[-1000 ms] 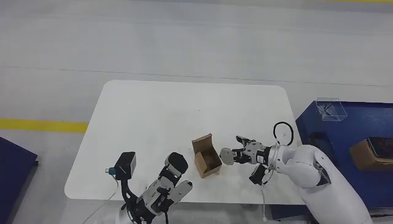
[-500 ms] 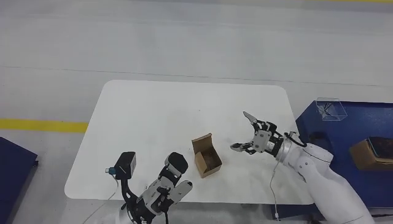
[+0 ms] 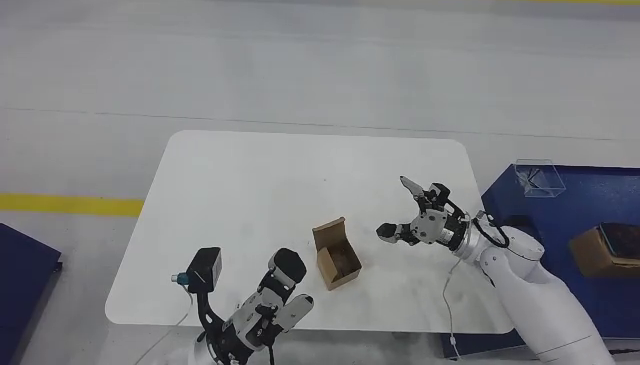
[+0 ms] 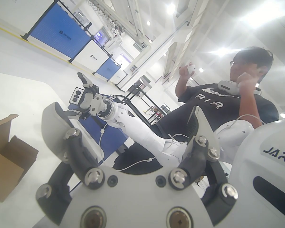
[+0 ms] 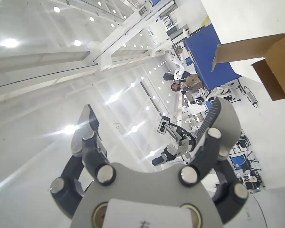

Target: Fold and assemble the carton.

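- Carton [image 3: 335,254]: brown cardboard, stands on white table [image 3: 250,185], near front edge, right of centre. Top open, one flap upright on far side.
- R gripper [image 3: 393,206]: over table, to the right of carton, apart from it; bare tabletop between. Fingers spread wide, nothing grasped. Its wrist view confirms: both pads [image 5: 213,110] well apart, carton [image 5: 270,65] off to one side.
- L gripper [image 4: 124,109]: high above table's front edge, near carton [image 4: 4,157] but not touching. Fingers released, wide gap, nothing held.
- White cable [image 3: 450,295] hangs from R arm down past table edge.
- Blue cabinet [image 3: 560,215] just beside table's right side; clear plastic bin [image 3: 538,177] sits on its top.
- Second brown box [image 3: 605,250] farther right, well apart from carton.
- Yellow floor line [image 3: 70,205] runs left of table.
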